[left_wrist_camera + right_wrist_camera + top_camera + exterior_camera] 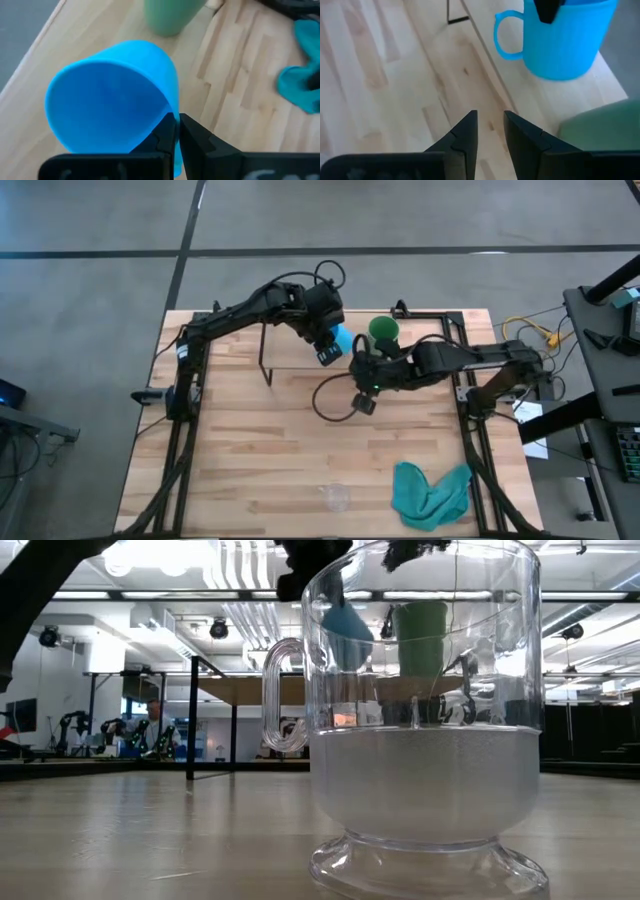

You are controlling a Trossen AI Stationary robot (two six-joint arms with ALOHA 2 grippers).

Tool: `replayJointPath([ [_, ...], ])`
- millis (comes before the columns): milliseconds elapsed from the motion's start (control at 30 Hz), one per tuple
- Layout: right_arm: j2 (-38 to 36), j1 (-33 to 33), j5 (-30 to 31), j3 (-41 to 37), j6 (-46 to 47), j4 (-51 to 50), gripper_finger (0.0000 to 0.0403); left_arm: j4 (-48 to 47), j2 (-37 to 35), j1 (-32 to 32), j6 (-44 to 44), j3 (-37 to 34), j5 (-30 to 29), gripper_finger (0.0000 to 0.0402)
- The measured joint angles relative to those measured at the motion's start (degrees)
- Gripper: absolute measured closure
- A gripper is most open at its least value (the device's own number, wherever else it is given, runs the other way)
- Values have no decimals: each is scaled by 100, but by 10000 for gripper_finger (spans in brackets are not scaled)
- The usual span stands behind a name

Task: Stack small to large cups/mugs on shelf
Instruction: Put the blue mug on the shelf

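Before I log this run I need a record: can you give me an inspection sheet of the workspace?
Surface: wooden tabletop, bare in the middle.
Job's things: blue mug held above the shelf, green cup on the shelf; glass cup on the table's near edge.
Clutter: teal cloth near the glass cup.
Grippers: left gripper shut on the blue mug's rim; right gripper open, empty, beside the shelf.
Cables: black loop hanging from the right arm; yellow wires off the right edge.
Surroundings: grey floor, workshop behind.
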Motion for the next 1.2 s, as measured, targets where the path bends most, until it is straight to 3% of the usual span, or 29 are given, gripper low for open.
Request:
replayJointPath([
  [267, 427, -149, 25, 0, -18, 355, 314, 28, 0, 59, 9, -16, 17, 401],
  [433, 616, -147, 446, 0, -23, 628, 314, -5, 2, 82, 2, -165, 14, 401],
  [600, 661, -149, 486, 0, 41, 621, 314, -30, 2, 99, -2, -227, 17, 401],
  [767, 684, -172, 1011, 0, 51, 658, 314, -34, 2, 165, 44, -229, 29, 401],
  [1200, 960, -471, 1004, 15, -32, 980, 314, -190, 27, 214, 63, -234, 54, 401],
])
